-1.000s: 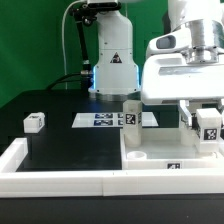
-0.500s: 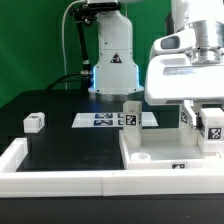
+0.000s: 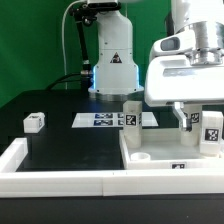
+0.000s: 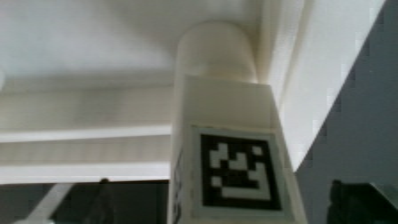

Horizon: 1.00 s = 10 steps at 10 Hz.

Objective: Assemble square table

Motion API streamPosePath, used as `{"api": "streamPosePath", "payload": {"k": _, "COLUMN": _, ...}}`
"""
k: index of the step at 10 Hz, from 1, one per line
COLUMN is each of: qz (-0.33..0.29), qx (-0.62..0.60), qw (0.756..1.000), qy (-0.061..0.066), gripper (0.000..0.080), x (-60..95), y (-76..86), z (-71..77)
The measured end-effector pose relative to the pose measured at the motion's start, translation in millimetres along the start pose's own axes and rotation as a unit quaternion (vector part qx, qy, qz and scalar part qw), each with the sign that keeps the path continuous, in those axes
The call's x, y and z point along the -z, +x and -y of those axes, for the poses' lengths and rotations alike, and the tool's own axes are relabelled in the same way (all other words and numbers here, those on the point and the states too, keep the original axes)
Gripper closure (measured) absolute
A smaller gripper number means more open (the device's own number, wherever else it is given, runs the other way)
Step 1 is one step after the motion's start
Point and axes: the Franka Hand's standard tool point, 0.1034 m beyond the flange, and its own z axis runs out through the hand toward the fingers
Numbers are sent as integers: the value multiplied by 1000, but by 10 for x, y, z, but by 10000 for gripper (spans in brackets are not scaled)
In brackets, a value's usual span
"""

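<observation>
Pincer [image 3: 198, 122] spread, straddling the near leg [image 3: 210, 132], which stands upright on the slab [image 3: 160, 150] at the exterior view's right. One finger [image 3: 181, 118] is clear of that leg; the other is hidden behind it or cut off by the frame edge. The wrist view is blurred: near leg [image 4: 222, 120] with its tag, dark fingertips apart from it on both sides. Whether its end is seated, can't tell. Another leg is upright at the slab's back right. Back leg [image 3: 131, 113] is upright at the slab's back corner. Loose leg [image 3: 35, 122] sits on the bench [image 3: 60, 145], well apart.
</observation>
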Motion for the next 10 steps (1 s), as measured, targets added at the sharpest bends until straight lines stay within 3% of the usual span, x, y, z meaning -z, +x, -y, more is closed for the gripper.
{"api": "streamPosePath", "payload": {"k": 1, "qz": 0, "qx": 0, "qw": 1000, "qy": 0, "gripper": 162, "x": 0, "y": 0, "z": 0}}
{"api": "streamPosePath", "payload": {"k": 7, "qz": 1, "qx": 0, "qw": 1000, "qy": 0, "gripper": 150, "x": 1, "y": 0, "z": -2}}
{"api": "streamPosePath", "payload": {"k": 9, "qz": 37, "qx": -9, "qw": 999, "qy": 13, "gripper": 150, "x": 53, "y": 42, "z": 7}}
{"api": "streamPosePath", "payload": {"k": 10, "qz": 39, "qx": -11, "qw": 999, "qy": 12, "gripper": 150, "x": 50, "y": 59, "z": -22}}
